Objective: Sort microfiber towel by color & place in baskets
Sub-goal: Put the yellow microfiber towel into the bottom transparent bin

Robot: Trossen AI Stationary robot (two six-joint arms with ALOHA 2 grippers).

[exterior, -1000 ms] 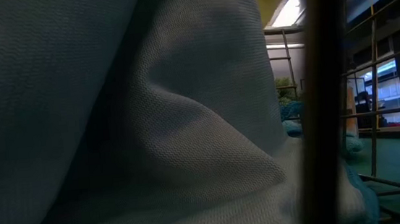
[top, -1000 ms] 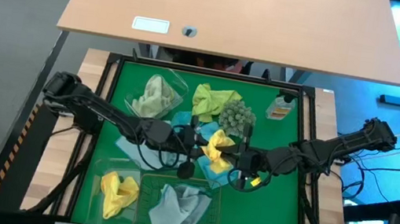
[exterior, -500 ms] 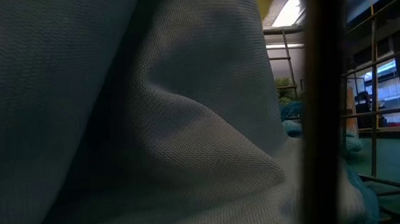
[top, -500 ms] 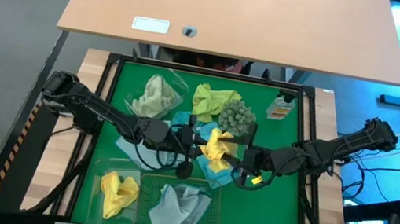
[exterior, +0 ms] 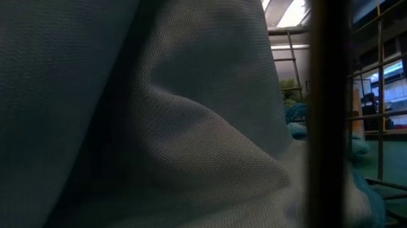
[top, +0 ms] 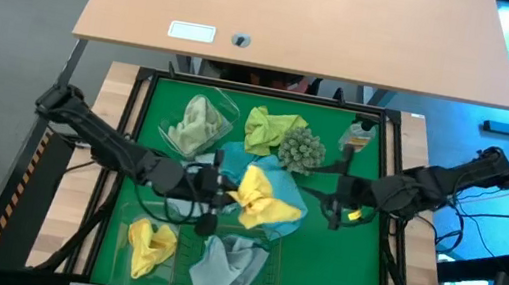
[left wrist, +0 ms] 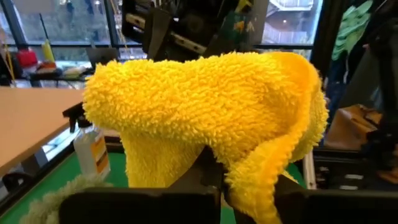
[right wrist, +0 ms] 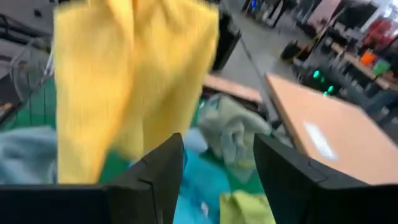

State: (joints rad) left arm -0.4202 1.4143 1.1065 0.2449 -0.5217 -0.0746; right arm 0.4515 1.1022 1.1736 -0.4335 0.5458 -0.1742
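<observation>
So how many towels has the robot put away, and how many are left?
Three look sorted: a yellow towel in one clear tub, a pale green towel in another, a light blue towel in the wire basket. The left gripper holds a bright yellow towel. Teal, light blue and yellow-green towels remain.

Towel (top: pixel 261 197) in left hand (top: pixel 223 195), above teal towel.

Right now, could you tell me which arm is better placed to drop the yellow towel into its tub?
Left. Its claw is shut on the yellow towel near the tub holding another; the right claw is open, empty and farther off.
</observation>
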